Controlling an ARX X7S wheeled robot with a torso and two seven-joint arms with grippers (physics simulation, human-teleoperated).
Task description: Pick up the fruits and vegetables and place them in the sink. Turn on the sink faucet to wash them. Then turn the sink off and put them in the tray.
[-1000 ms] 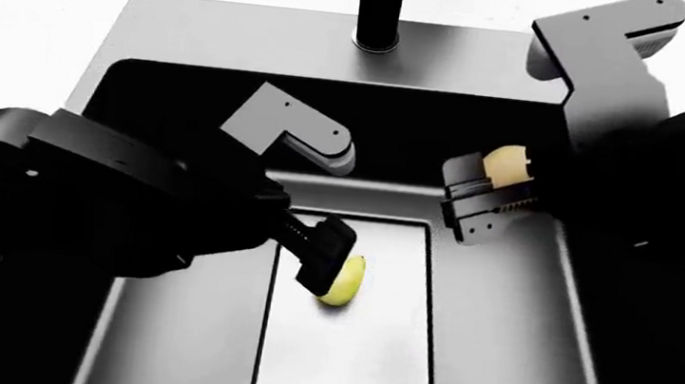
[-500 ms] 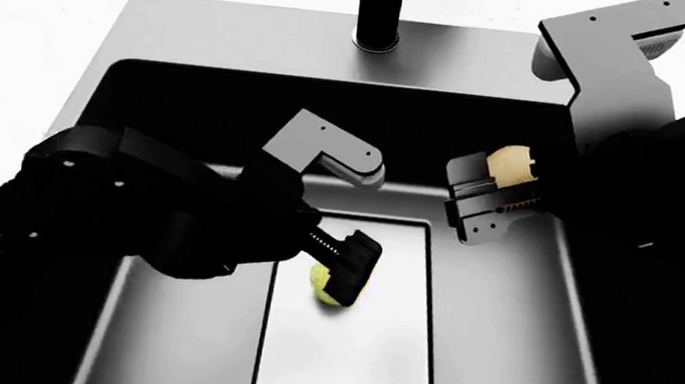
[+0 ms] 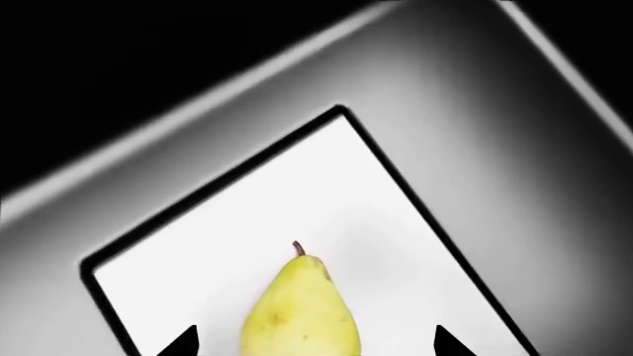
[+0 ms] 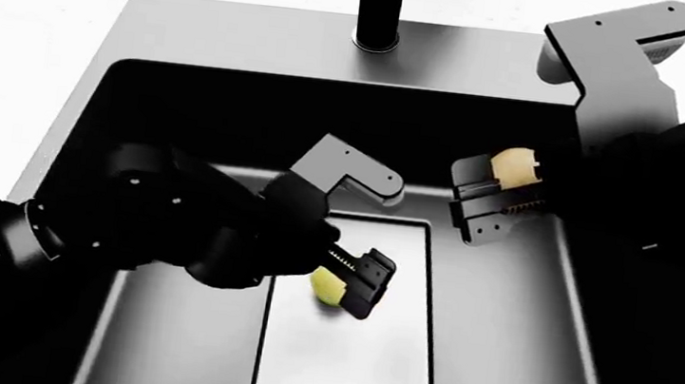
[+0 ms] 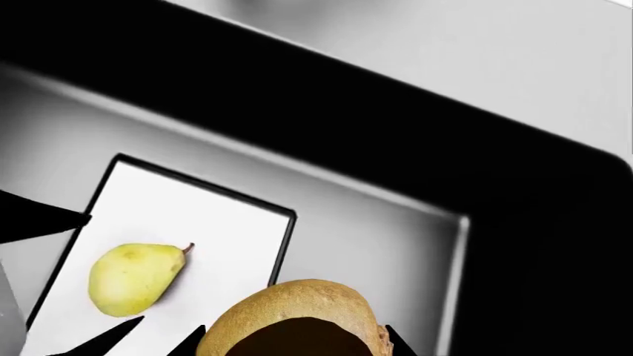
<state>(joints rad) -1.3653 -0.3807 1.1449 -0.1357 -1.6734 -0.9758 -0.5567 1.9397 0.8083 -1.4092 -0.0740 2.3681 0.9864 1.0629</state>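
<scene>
1. The pear [image 4: 328,286] lay on the pale drain plate [image 4: 350,365] at the bottom of the sink [image 4: 181,32], roughly midway between the bench's left and right edges, so that fruit was already delivered.
2. The left gripper [image 4: 352,284] hung low in the basin with its fingers spread either side of the pear; the left wrist view showed clear gaps between both fingertips and the fruit, so it was released, not gripping.
3. The right gripper [image 4: 495,194] was clenched around the brown oval fruit [image 4: 513,165], held above the right part of the basin, nearer the bench's far edge than the pear. By my judgement this piece had yet to be set down.
4. The faucet [image 4: 394,6] stood at the far edge of the bench, behind the sink, with neither gripper near it. No water was visible.
5. Left to do, as I judged: drop the brown fruit, run and stop the water, then move both pieces to the tray, which was out of view.
</scene>
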